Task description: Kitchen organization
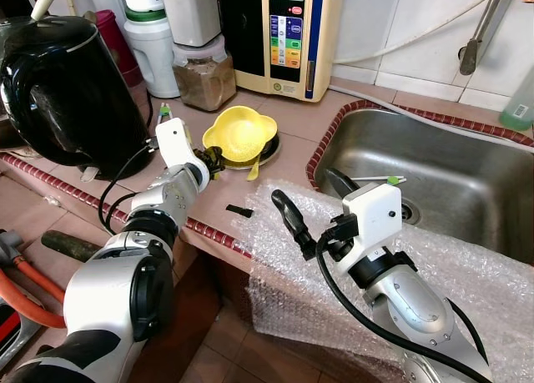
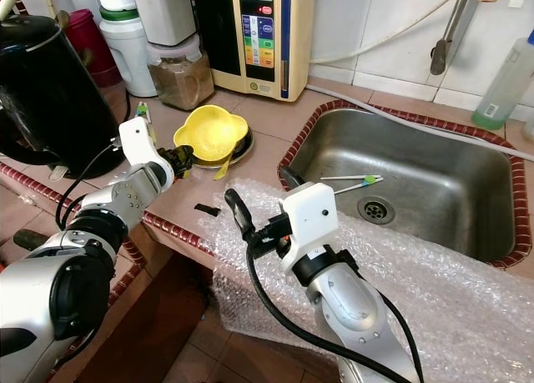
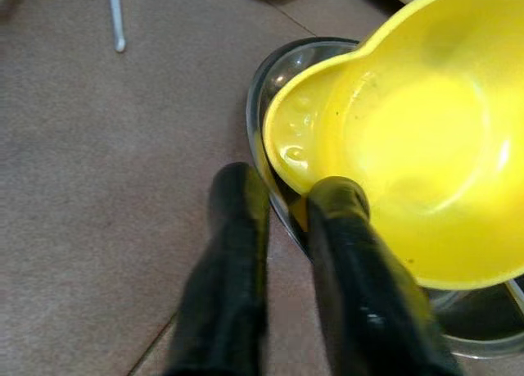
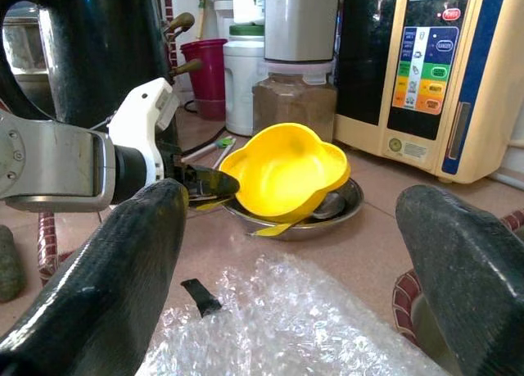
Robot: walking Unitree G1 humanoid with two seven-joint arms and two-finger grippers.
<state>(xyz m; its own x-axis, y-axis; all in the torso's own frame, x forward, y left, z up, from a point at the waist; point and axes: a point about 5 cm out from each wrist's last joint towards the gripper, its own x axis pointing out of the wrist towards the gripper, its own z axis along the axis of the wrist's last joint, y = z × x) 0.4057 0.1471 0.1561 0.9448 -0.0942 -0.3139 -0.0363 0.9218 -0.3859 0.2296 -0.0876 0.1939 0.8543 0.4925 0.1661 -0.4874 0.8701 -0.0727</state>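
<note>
The left gripper (image 3: 286,208) is being held at the near rim of the yellow bowl (image 1: 240,133), its two black fingers (image 3: 233,253) set with a narrow gap between them; one finger is lying against the bowl's rim and the other just outside it, and whether the rim is actually being pinched cannot be told. The yellow bowl is resting tilted inside a shallow metal dish (image 4: 340,208) on the brown tiled counter (image 1: 275,170), with a yellow utensil (image 1: 254,170) sticking out from under it toward the counter edge. The right gripper (image 4: 295,261) is being kept spread wide open above a sheet of bubble wrap (image 2: 434,274), which is being draped over the counter edge in front of the steel sink (image 2: 434,178); its fingers are being pointed toward the bowl, well apart from it. A small black piece (image 1: 239,210) is lying on the counter between the bowl and the bubble wrap. In the sink, a thin white stick with a green end (image 2: 350,181) is resting near the drain (image 2: 376,209). Behind the bowl, a jar of brown powder (image 1: 204,78), a white container (image 1: 150,53) and a cream appliance with coloured buttons (image 1: 288,37) are standing against the tiled wall, and a black kettle (image 1: 67,87) is sitting on the counter to the robot's left.
</note>
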